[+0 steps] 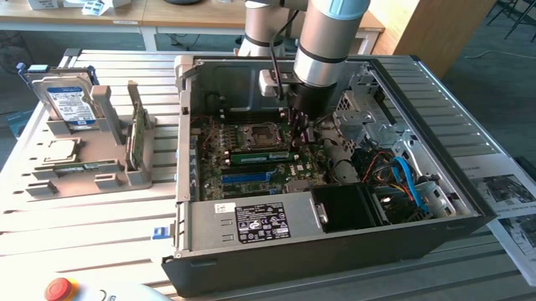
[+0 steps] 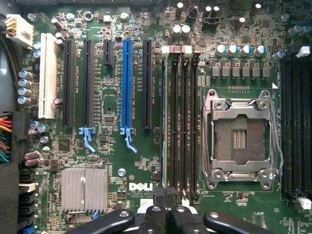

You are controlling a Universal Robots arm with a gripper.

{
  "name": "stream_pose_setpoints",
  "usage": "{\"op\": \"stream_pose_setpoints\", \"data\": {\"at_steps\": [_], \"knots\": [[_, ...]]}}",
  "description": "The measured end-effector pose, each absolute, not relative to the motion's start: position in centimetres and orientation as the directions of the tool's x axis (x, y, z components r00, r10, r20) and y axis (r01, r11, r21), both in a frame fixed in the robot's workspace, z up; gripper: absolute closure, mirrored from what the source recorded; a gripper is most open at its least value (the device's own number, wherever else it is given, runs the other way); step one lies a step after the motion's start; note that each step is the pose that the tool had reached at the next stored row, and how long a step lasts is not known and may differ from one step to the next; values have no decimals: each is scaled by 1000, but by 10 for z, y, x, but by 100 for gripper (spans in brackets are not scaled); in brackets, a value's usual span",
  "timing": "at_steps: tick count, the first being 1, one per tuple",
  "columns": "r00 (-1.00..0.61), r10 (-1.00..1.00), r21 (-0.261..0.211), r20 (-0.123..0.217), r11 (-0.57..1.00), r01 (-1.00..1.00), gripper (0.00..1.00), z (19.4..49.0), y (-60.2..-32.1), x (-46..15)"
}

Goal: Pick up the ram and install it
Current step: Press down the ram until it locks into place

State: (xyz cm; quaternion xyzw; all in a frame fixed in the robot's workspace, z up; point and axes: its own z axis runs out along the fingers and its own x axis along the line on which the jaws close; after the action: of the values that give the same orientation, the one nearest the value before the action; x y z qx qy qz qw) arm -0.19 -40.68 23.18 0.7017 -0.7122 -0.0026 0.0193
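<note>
A ram [image 1: 260, 157] shows as a long green stick seated along the memory slots beside the processor socket [image 1: 255, 135] inside the open computer case. In the wrist view it appears edge-on as a thin grey line in the outermost black slot [image 2: 164, 122]. My gripper [image 1: 303, 128] hangs over the motherboard just past the slots, and its black fingertips [image 2: 161, 212] are pressed together at one end of that slot. The gripper [image 2: 169, 207] is shut with nothing between its fingers. Another green ram stick [image 1: 137, 135] stands upright in the grey holder on the exterior view's left.
The grey holder [image 1: 125, 179] also carries a hard drive [image 1: 71, 103] and a square silver processor [image 1: 54, 150]. Case walls [image 1: 180, 157], a power supply [image 1: 260, 222], drive cage [image 1: 368, 119] and cables [image 1: 406, 179] surround the board. A red stop button [image 1: 60, 288] sits in front.
</note>
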Motion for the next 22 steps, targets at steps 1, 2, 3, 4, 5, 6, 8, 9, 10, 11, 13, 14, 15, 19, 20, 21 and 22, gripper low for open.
{"op": "stream_pose_setpoints", "data": {"at_steps": [1, 2, 3, 4, 5, 6, 8, 9, 10, 11, 13, 14, 15, 19, 20, 21, 22], "knots": [[-14, -1000, 31, 24, 15, -999, 90, 232, -406, -2], [-14, -1000, 31, 24, 15, -999, 90, 232, -404, -2], [-14, -1000, 31, 24, 15, -999, 90, 231, -403, -2], [-14, -1000, 31, 24, 15, -999, 90, 231, -403, -2], [-14, -1000, 31, 24, 15, -999, 90, 231, -403, -2], [-14, -1000, 31, 24, 15, -999, 90, 231, -403, -2], [-14, -1000, 31, 24, 15, -999, 90, 230, -403, -2], [-14, -1000, 31, 24, 15, -999, 90, 230, -403, -2], [-14, -1000, 31, 24, 15, -999, 90, 229, -403, -2], [-14, -1000, 31, 24, 15, -999, 90, 228, -403, -2], [-14, -1000, 31, 24, 15, -999, 90, 227, -403, -2], [-14, -1000, 31, 24, 15, -999, 90, 226, -403, -2], [-14, -1000, 31, 24, 15, -999, 90, 226, -403, -2], [-14, -1000, 31, 24, 15, -999, 90, 226, -403, -2], [-14, -1000, 31, 24, 15, -999, 90, 226, -403, -2], [-14, -1000, 31, 24, 15, -999, 90, 225, -403, -2], [-14, -1000, 31, 24, 15, -999, 90, 225, -403, -2]]}}
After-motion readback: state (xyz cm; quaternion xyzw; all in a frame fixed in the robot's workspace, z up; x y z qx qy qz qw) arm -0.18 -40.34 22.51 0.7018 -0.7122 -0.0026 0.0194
